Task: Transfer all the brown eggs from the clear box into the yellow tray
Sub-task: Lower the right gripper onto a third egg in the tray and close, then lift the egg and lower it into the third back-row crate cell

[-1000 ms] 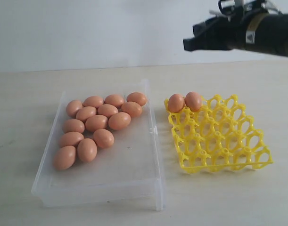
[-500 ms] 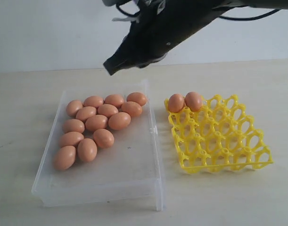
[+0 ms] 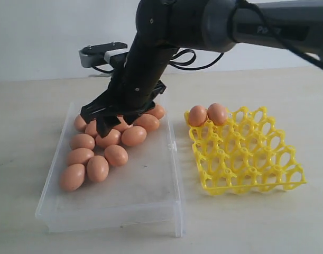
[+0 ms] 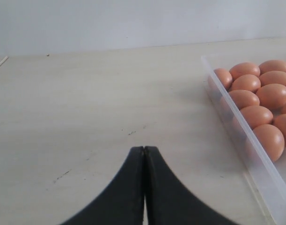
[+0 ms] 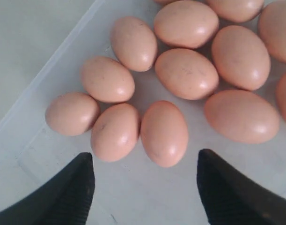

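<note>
Eggs lie clustered in the box, with the left fingers pressed together over bare bench beside it. Right fingers hang spread just above the cluster. Two eggs sit in the tray's far left cups.

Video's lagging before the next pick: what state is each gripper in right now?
Left gripper: closed, holding nothing.
Right gripper: open, empty, over the smooth orange-brown oval eggs in the transparent plastic box.

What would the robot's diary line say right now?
stage: egg pick-up | right gripper: open above brown eggs in clear box | left gripper: shut over table | yellow tray: holds two
</note>
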`<state>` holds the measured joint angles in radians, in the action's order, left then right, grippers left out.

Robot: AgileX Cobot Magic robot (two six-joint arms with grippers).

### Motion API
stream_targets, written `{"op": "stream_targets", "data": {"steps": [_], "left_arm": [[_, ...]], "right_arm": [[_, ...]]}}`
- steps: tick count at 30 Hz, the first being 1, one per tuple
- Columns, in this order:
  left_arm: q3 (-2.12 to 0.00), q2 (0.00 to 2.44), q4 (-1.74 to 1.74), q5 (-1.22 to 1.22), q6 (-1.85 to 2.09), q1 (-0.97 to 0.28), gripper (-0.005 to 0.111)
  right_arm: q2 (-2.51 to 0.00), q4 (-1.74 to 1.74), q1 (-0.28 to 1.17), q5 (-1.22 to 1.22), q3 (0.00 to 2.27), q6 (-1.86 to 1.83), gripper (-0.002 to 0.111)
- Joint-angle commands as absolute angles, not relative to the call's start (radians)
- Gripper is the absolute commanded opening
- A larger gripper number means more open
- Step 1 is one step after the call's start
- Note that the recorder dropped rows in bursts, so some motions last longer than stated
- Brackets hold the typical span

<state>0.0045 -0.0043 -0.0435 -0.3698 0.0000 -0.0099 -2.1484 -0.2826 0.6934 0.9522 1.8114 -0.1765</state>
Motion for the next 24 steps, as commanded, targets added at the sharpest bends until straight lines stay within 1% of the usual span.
{"op": "stream_targets", "data": {"steps": [1, 5, 9, 24], "left_arm": [[0.000, 0.000, -0.047, -0.366, 0.000, -0.007, 0.000], [0.000, 0.000, -0.047, -0.366, 0.000, -0.007, 0.000], [0.000, 0.000, -0.047, -0.366, 0.000, -0.007, 0.000], [0.000, 0.000, -0.047, -0.366, 0.000, -0.007, 0.000]], "right_arm": [[-2.217, -0.295, 0.714, 0.998, 1.879, -0.173, 0.062], [-2.265, -0.292, 0.715, 1.007, 1.908, -0.173, 0.062], [-2.305, -0.259, 0.715, 1.008, 1.931, -0.173, 0.059], [-2.431, -0.173, 0.715, 1.047, 2.056, -0.162, 0.059]]}}
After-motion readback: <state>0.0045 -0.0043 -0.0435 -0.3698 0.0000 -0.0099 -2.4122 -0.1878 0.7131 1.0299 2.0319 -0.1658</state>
